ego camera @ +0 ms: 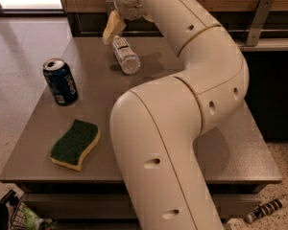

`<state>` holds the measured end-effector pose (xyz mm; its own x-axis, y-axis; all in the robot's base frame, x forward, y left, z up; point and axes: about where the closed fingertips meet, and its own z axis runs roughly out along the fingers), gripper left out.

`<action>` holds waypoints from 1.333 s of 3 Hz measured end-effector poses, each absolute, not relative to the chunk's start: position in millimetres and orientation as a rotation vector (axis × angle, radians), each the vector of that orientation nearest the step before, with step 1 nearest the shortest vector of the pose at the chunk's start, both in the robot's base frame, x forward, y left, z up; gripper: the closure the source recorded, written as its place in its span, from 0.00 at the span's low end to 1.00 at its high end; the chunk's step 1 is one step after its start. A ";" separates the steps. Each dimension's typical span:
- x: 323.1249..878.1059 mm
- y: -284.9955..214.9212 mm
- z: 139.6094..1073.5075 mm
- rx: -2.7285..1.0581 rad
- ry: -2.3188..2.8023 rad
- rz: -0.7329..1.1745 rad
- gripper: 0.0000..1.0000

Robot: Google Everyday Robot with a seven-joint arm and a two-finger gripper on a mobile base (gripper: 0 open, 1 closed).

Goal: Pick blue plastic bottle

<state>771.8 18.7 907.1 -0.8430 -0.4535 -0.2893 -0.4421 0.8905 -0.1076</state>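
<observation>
The blue plastic bottle (pixel 125 56) is a clear bottle with a white label. It lies on its side at the back of the grey table (pixel 101 99), its base toward me. My gripper (pixel 122 25) hangs just above and behind the bottle's far end, not touching it. One yellowish finger (pixel 112 27) shows at the left, angled outward; the other is hidden behind my arm. The gripper looks open and holds nothing.
A dark blue soda can (pixel 60 82) stands upright at the table's left. A green and yellow sponge (pixel 76 144) lies near the front left edge. My big white arm (pixel 182 128) covers the table's middle. A dark cabinet stands behind the table.
</observation>
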 end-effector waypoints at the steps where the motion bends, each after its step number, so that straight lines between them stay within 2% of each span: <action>1: 777.2 20.7 899.8 -0.666 2.763 -0.059 0.00; 4: 767.3 17.3 878.9 -0.693 2.835 -0.183 0.00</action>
<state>767.3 17.3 878.9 -0.8654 -0.4677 -0.1800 -0.4406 0.8812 -0.1712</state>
